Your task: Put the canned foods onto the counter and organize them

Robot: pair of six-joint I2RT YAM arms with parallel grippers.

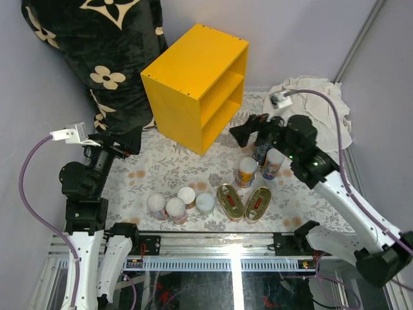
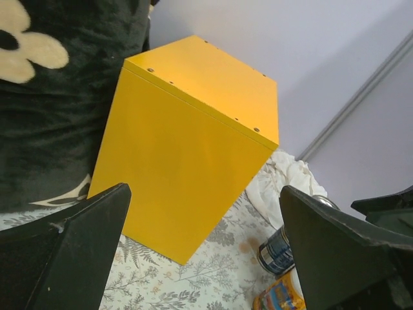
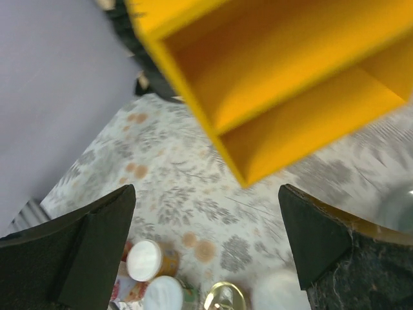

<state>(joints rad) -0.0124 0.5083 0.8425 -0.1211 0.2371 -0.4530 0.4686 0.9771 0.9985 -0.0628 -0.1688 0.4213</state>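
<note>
The yellow counter (image 1: pixel 197 84) stands at the back of the mat, its open face with an inner shelf turned right. Several white-lidded cans (image 1: pixel 175 208) cluster at front centre, beside two oval gold tins (image 1: pixel 229 200). Two orange-label cans (image 1: pixel 246 172) and a blue can (image 1: pixel 260 152) stand under my right arm. My right gripper (image 1: pixel 240 132) is open and empty, above the mat near the counter's open face (image 3: pixel 290 77). My left gripper (image 1: pixel 126 144) is open and empty, left of the counter (image 2: pixel 193 142). The blue can also shows in the left wrist view (image 2: pixel 279 250).
A black floral blanket (image 1: pixel 97 39) fills the back left, touching the counter's left side. A crumpled white cloth (image 1: pixel 316 97) lies at the back right. Walls close in on the left, back and right. A metal rail (image 1: pixel 226 248) runs along the near edge.
</note>
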